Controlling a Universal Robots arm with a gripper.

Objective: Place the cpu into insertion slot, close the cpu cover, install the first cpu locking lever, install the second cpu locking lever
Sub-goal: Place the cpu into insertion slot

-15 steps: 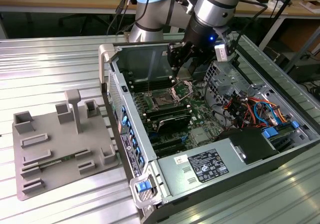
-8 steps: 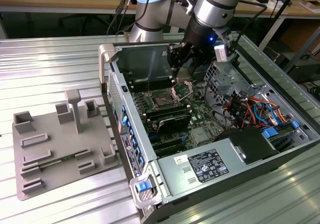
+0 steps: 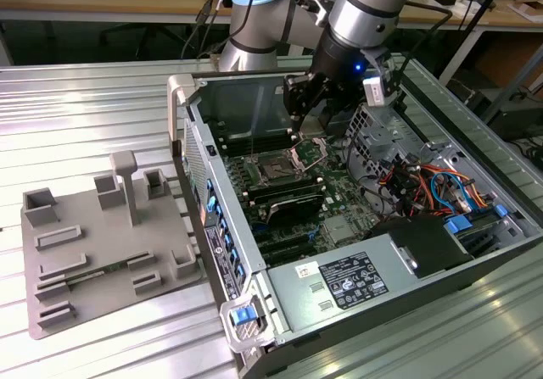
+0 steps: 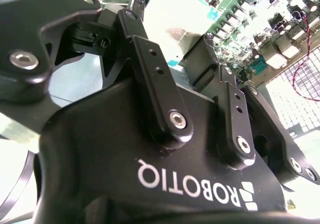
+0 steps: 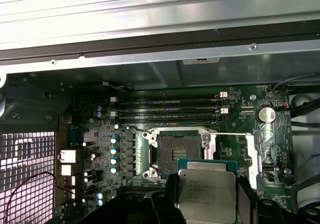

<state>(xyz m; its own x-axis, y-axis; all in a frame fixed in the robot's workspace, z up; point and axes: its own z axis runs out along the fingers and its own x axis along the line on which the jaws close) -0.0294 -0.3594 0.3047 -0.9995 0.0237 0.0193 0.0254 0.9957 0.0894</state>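
My gripper (image 5: 207, 206) is shut on the cpu (image 5: 206, 184), a flat square chip with a silvery-grey top, held by its edges between black fingers (image 5: 171, 196). It hangs above the motherboard, a little to one side of the insertion slot (image 5: 178, 151), a dark square socket with a silver rim that lies open and bare. The cpu cover (image 5: 251, 156) stands swung up beside the slot. In the exterior view the gripper (image 3: 299, 112) hovers inside the open computer case, above and behind the insertion slot (image 3: 274, 172) and close to the raised cpu cover (image 3: 311, 151).
Long black memory slots (image 5: 170, 108) run along one side of the socket. The case wall (image 3: 191, 133) and drive cage (image 3: 373, 133) hem in the arm. A grey power supply box (image 3: 356, 281) sits at the near end. A grey fixture plate (image 3: 102, 243) lies on the exterior view's left.
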